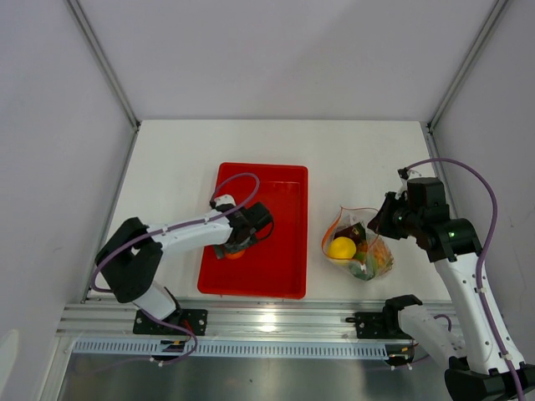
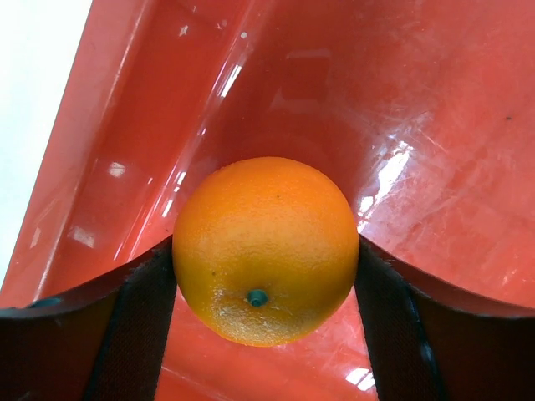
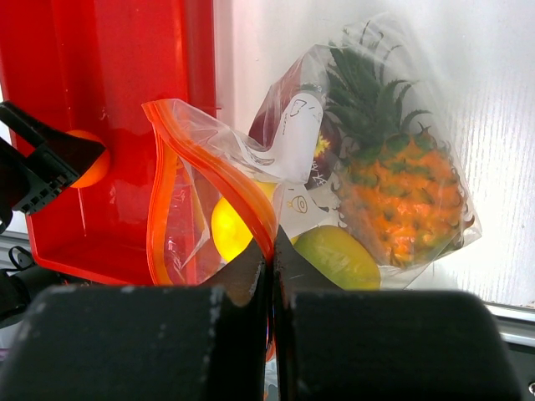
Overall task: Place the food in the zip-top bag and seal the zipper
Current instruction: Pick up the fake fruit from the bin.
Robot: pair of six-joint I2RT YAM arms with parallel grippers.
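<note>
**Orange gripped in the tray, bag held by its mouth**

The left fingers (image 1: 237, 247) reach down into the red tray (image 1: 276, 286) and stand either side of the orange (image 2: 266, 251). They are parted about as wide as the fruit, and in the left wrist view both dark pads meet its sides. The orange sits low in the tray, near the left wall; whether it is off the tray floor cannot be told.

The right fingers (image 3: 272, 280) are fully closed and pinch the bag (image 1: 359, 248) at the edge of its mouth, right on the zipper (image 3: 216, 165). The bag lies on the white bench (image 1: 351, 159), just to the right of the tray and apart from it. Its mouth faces the tray and gapes open, the orange-red strip curving in a loop. Inside it lie a pineapple (image 3: 393, 188), a yellow fruit (image 3: 230, 230) and a yellow-green fruit (image 3: 338, 255), pressed close together against the clear plastic. Something dark red shows behind them, too hidden to name.
</note>
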